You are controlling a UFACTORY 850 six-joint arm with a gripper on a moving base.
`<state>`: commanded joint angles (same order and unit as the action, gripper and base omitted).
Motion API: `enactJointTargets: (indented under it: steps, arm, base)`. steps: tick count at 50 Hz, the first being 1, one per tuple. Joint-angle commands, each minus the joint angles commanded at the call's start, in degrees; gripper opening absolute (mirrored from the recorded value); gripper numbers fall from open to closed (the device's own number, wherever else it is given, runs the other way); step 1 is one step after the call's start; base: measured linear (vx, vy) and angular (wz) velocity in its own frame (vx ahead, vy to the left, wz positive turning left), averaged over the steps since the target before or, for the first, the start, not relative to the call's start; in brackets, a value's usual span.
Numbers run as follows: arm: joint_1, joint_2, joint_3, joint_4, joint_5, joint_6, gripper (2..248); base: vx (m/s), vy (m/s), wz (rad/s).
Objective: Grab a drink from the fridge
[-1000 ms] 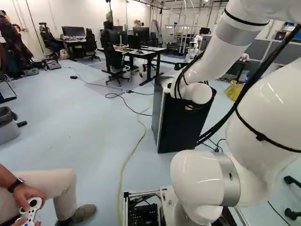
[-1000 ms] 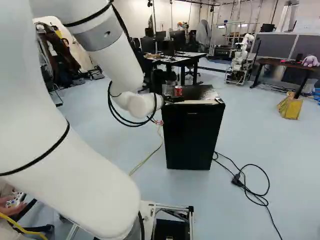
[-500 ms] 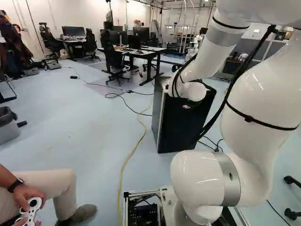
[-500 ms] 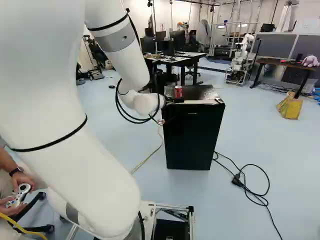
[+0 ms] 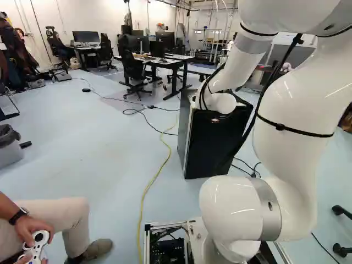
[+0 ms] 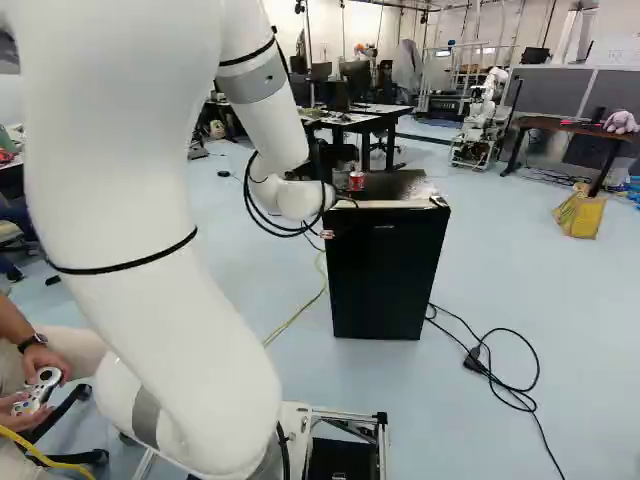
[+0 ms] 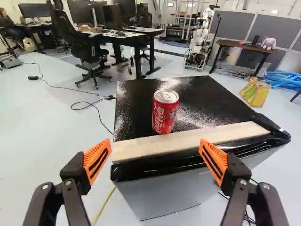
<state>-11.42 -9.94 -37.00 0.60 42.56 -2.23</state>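
Gripper (image 7: 155, 142) is wide open, nothing in it. Red can (image 7: 164, 113) stands on the fridge (image 7: 202, 101), near its front edge, toward the left corner. I'd centre on it, clear that edge (easy to clip), then squeeze gently.

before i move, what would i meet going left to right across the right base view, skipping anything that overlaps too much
game controller → black fridge → another robot → yellow bag → plush toy
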Motion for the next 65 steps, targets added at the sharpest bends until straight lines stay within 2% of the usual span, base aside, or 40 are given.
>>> enactJointTargets:
  steps: [48,65]
  arm:
    - [-1.94,-11.52,-13.52,1.17,0.0,0.0,247]
    - [-2.29,-13.41,-15.85,2.41,-0.86,0.0,247]
  base:
    - [0.0,0.0,0.0]
    - [0.0,0.0,0.0]
